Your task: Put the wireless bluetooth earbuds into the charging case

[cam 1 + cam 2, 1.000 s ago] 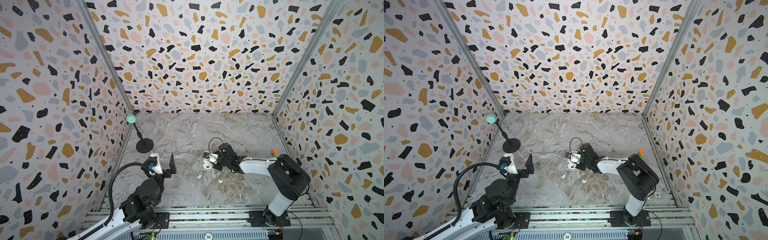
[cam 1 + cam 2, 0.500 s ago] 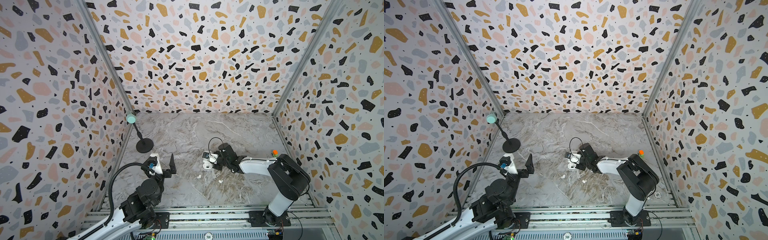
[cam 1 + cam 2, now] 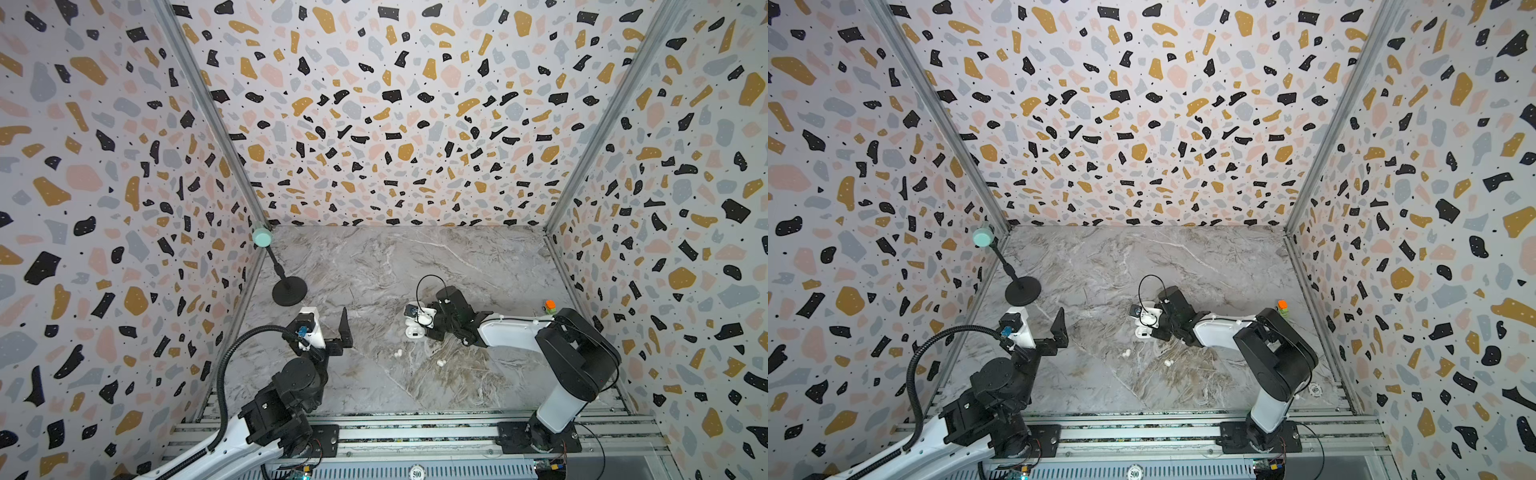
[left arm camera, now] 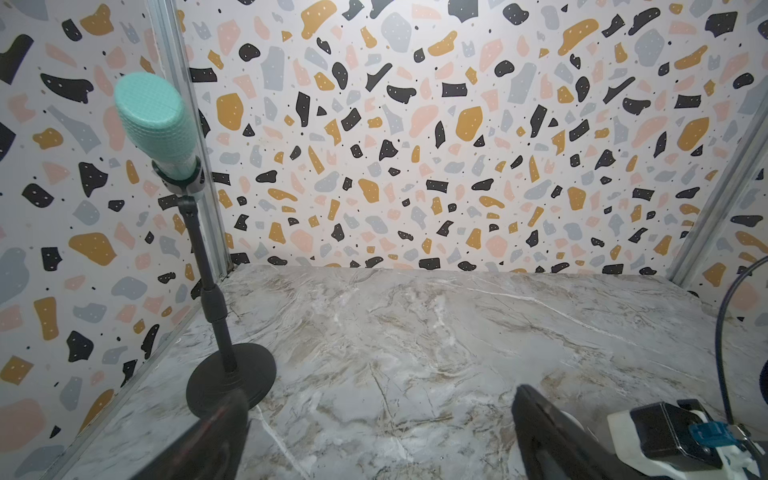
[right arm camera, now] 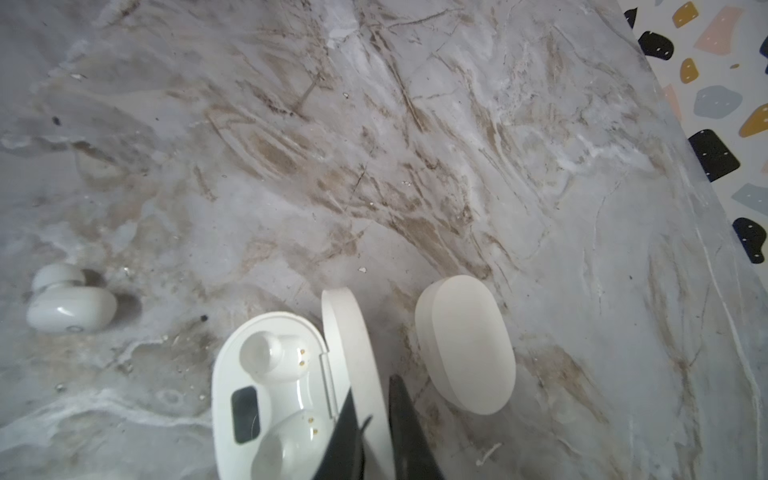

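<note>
My right claw [image 5: 372,388] is clenched on the upright lid [image 5: 353,328] of the open, empty charging case [image 5: 226,374], with two earbuds [image 3: 397,353] lying loose at its seven and five o'clock, so a careless tug could tip the light case or slam it shut.

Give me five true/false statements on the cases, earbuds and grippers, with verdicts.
1. Both wells of the open case are empty. True.
2. The left gripper is shut on an earbud. False: it is open and holds nothing.
3. The right gripper is shut on the open case's lid. True.
4. The second case is open too. False: it is closed, lying beside the open one.
5. The two earbuds seen in a top view sit in a case. False: they lie loose on the table.
</note>
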Robot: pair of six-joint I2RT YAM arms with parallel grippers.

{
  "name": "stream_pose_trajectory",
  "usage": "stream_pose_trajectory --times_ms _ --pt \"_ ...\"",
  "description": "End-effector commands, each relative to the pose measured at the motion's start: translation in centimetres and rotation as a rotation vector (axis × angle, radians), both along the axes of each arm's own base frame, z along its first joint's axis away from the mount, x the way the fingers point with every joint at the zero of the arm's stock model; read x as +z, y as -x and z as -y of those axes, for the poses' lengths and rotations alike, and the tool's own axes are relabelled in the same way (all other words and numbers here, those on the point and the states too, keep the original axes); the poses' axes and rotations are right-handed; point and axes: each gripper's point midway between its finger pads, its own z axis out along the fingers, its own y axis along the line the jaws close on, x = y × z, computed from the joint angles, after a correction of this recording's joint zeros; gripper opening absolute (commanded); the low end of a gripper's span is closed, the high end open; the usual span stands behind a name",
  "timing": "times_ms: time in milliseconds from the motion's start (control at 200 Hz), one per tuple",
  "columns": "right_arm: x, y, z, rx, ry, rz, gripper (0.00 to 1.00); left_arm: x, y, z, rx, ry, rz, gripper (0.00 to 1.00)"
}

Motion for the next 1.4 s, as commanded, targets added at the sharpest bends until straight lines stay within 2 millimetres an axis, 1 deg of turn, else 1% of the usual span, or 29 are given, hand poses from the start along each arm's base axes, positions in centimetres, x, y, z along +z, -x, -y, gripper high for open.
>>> stream_pose_trajectory --times_ms 0,896,996,1397 --pt "0.97 -0.31 -0.58 -0.003 -0.019 0.005 0.13 0.38 -0.01 -0.18 0.006 0.025 0.023 1.00" --pt "0.96 -0.34 -0.57 -0.008 -0.017 0.008 0.15 0.26 -0.02 -0.16 0.006 0.022 0.019 1.00" --pt "1.01 -0.44 -0.55 -0.013 -0.017 0.011 0.17 0.26 -0.02 -0.16 0.006 0.022 0.019 1.00" --pt "0.91 -0.54 -0.53 -0.016 -0.013 0.011 0.19 0.29 -0.03 -0.16 0.007 0.023 0.020 1.00"
